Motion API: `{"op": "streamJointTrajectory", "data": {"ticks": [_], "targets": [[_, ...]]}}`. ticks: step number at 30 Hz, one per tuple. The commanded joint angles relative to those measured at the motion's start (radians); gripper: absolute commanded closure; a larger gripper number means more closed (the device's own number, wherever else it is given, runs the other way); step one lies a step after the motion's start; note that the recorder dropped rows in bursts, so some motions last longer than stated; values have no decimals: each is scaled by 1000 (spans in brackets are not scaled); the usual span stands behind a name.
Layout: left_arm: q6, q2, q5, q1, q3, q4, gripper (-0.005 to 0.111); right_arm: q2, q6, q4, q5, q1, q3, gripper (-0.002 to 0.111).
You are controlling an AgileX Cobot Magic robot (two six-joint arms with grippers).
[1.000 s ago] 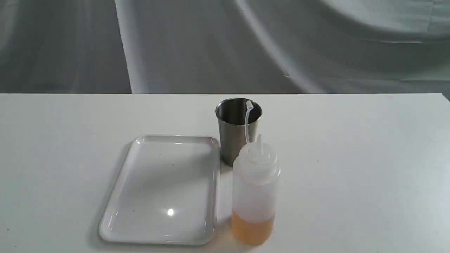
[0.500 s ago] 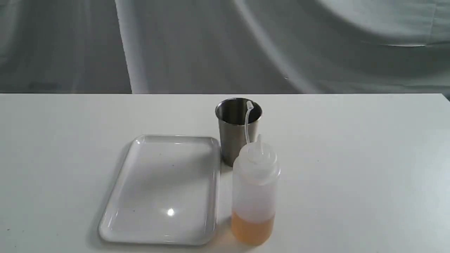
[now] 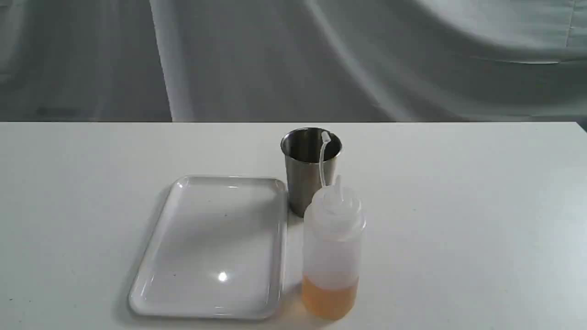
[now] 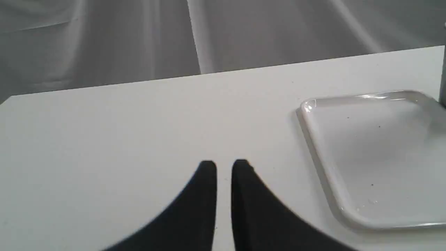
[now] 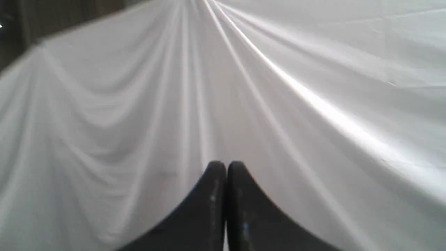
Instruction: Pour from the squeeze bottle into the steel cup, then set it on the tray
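The squeeze bottle (image 3: 332, 247) stands upright near the table's front edge, with amber liquid in its bottom and its cap strap curving up. Just behind it, partly covered by it, stands the steel cup (image 3: 305, 178). The white tray (image 3: 211, 247) lies bare to their left, almost touching the cup. Neither gripper shows in the exterior view. My left gripper (image 4: 224, 165) hovers over bare table with the tray (image 4: 376, 157) off to one side, its black fingers nearly together and holding nothing. My right gripper (image 5: 226, 165) is shut and empty, facing only draped cloth.
The white table (image 3: 458, 206) runs wide on both sides of the three things. A grey-white draped cloth (image 3: 293, 59) hangs behind the table's far edge.
The bottle, cup and tray have not moved. Only the folds of the backdrop cloth at the upper right shift slightly.
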Motion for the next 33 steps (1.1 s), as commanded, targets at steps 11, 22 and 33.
{"op": "streamJointTrajectory", "data": {"ticks": [11,22,33], "targets": [[-3,-5,-7,3,4,1,98,10,-824,530,435,224,172,108],[-3,-5,-7,3,4,1,98,12,-820,611,-119,310,559,108],[-3,-5,-7,3,4,1,98,177,-796,683,-360,309,663,108]]}}
